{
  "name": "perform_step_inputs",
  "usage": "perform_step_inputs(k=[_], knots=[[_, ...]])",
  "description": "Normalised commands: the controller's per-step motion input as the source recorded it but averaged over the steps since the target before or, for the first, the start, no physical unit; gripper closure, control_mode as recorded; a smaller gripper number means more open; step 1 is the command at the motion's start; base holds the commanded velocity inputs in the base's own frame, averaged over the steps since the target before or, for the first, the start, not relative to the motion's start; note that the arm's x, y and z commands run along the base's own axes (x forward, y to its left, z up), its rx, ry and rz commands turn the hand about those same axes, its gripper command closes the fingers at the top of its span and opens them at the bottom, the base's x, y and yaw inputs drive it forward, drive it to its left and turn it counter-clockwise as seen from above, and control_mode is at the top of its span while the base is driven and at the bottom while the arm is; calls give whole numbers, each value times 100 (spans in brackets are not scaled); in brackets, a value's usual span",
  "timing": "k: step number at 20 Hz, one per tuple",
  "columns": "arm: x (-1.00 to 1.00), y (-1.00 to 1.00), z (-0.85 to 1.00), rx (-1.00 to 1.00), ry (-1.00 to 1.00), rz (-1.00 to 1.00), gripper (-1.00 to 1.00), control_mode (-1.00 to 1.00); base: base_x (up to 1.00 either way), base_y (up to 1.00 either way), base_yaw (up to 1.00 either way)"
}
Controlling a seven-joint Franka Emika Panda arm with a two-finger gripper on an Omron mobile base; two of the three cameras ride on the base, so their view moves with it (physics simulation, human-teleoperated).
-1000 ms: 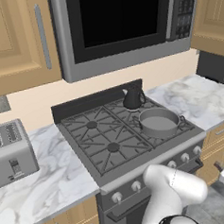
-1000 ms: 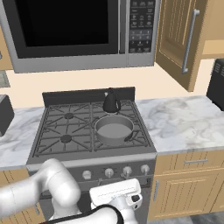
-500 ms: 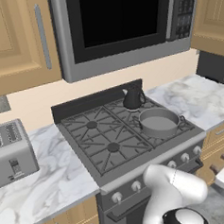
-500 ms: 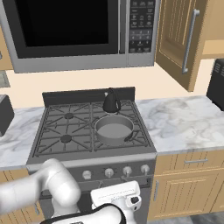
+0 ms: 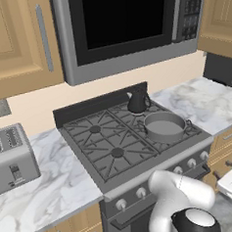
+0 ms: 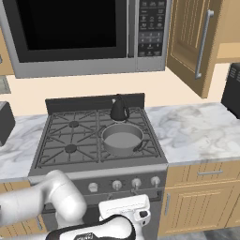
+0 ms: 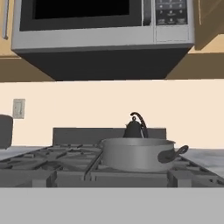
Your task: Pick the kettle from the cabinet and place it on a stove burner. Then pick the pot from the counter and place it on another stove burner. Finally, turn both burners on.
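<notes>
Two vessels already sit on the range: the kettle (image 6: pixel 119 109) on the back right burner, the pot (image 6: pixel 122 139) just in front of it on the front right one. What seems left is lighting both burners. The gripper hangs low before the stove, jaws spread fully wide and holding nothing. Next it likely must rise to the knobs (image 6: pixel 136 183) along the front panel and close on one to turn it.

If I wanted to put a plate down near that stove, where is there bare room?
The marble counter right of the range looks bare up to the dark appliance. The two left burners are free. It is crowded on the right: the pot in front, the kettle close behind. The toaster takes the far-left counter.
</notes>
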Motion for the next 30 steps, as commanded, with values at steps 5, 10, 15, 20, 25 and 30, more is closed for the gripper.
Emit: perform_step_inputs(k=[5,10,15,20,25,30], knots=[[16,0,-19,-2,0,-3,-100,-100,0,0,0],[14,0,-18,-6,0,-1,-100,-100,0,0,0],[20,-1,-12,-7,-1,0,-100,-100,0,0,0],[22,-6,-7,-3,0,0,-100,-100,0,0,0],[18,-9,-16,-3,0,0,-100,-100,0,0,0],[19,-8,-22,-2,0,0,-100,-100,0,0,0]])
